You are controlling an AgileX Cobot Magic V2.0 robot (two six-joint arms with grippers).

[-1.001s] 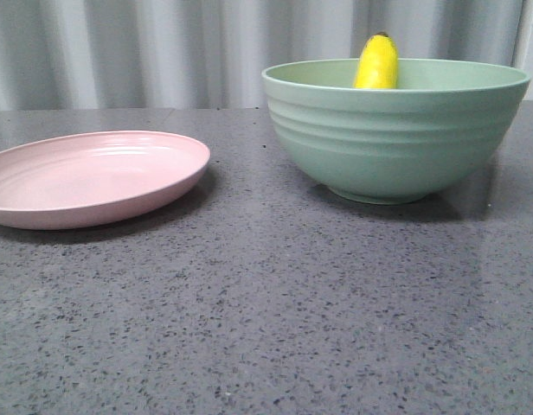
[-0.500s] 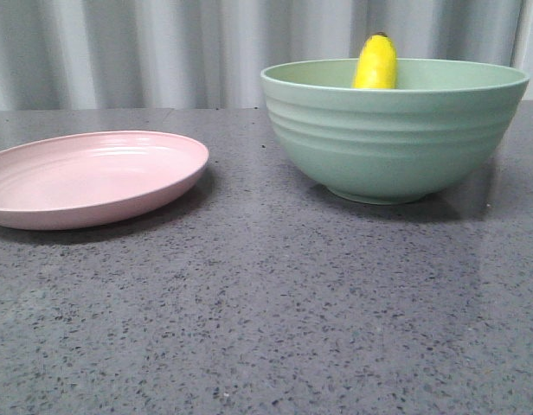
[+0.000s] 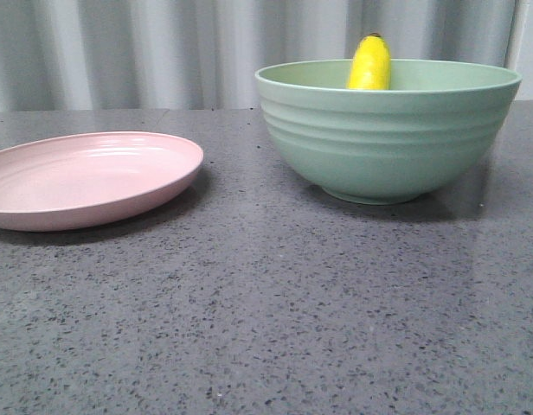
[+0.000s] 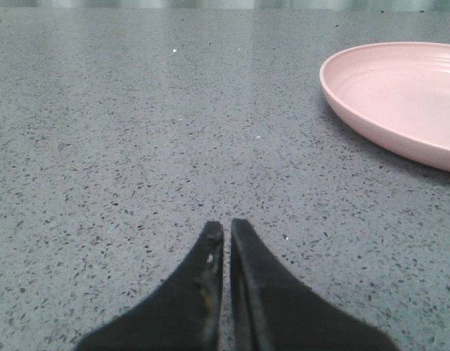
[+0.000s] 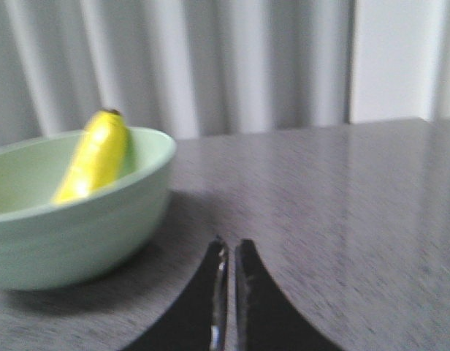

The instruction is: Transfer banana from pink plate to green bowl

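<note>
The yellow banana leans inside the green bowl at the right of the front view, its dark tip above the rim. The pink plate sits bare at the left. No gripper shows in the front view. In the left wrist view my left gripper is shut and holds nothing, low over the table, with the pink plate off to one side. In the right wrist view my right gripper is shut and holds nothing, beside the green bowl with the banana in it.
The speckled grey table spreads in front of both dishes. A pale corrugated wall stands behind the table.
The bowl, banana and plate appear shifted slightly left in the front view. The banana stays leaning in the bowl.
</note>
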